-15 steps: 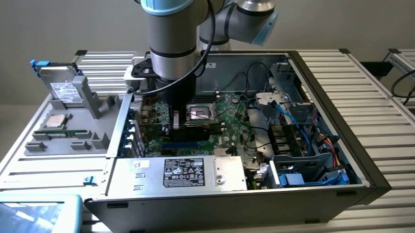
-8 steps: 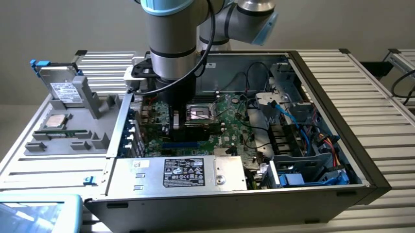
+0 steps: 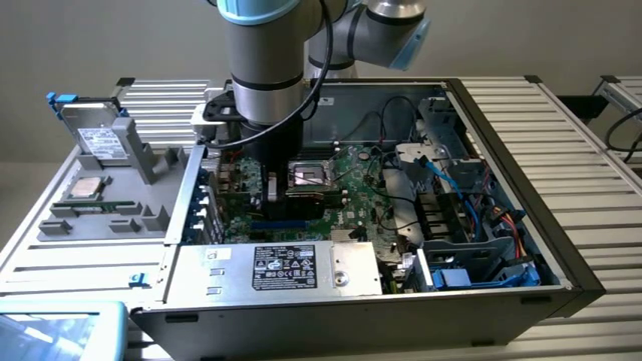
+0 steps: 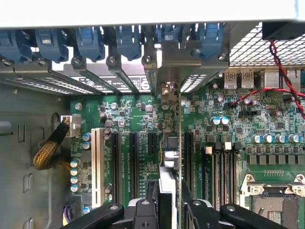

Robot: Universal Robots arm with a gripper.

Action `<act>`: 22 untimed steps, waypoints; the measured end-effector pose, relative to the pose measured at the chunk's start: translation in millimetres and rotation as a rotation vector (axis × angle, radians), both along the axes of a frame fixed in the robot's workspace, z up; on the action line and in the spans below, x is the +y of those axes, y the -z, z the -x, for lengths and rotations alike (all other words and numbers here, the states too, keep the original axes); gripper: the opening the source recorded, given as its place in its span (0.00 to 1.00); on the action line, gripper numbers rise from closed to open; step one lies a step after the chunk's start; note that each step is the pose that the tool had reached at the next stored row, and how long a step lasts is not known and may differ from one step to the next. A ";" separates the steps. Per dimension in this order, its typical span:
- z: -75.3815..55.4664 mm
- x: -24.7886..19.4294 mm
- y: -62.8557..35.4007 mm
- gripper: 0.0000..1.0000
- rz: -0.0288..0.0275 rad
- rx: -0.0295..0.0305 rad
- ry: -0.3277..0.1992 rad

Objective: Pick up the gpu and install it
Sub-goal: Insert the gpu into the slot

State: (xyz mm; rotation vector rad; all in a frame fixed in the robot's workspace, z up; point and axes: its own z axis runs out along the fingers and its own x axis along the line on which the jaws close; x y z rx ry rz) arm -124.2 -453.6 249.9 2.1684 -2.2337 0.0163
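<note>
Gpu [image 4: 167, 162] gripped in claw [image 4: 167, 206], black slots [image 4: 135, 164] alongside

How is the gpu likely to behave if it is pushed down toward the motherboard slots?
Probably stiff: the gpu stands straight, edge-on, between the jaws. Likely fragile, being a thin board above the motherboard. Its narrow edge could tip sideways if pushed off-centre.

Slatted table [image 3: 592, 150] bears computer case [image 3: 351, 325] (open) and grey tray [image 3: 101, 226].

The thin gpu [image 4: 169, 160] stands upright on its edge, seemingly just above the green motherboard [image 4: 238, 119].
</note>
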 end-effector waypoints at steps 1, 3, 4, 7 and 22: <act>0.0 0.0 0.1 0.28 0.0000 0.0000 0.000; -0.1 -1.7 0.3 0.28 -0.0013 -0.0002 0.000; 0.0 -1.9 0.4 0.28 -0.0018 -0.0003 0.000; 0.0 -1.9 0.4 0.28 -0.0016 -0.0001 0.000; 0.0 0.1 2.7 0.28 -0.0009 -0.0003 0.000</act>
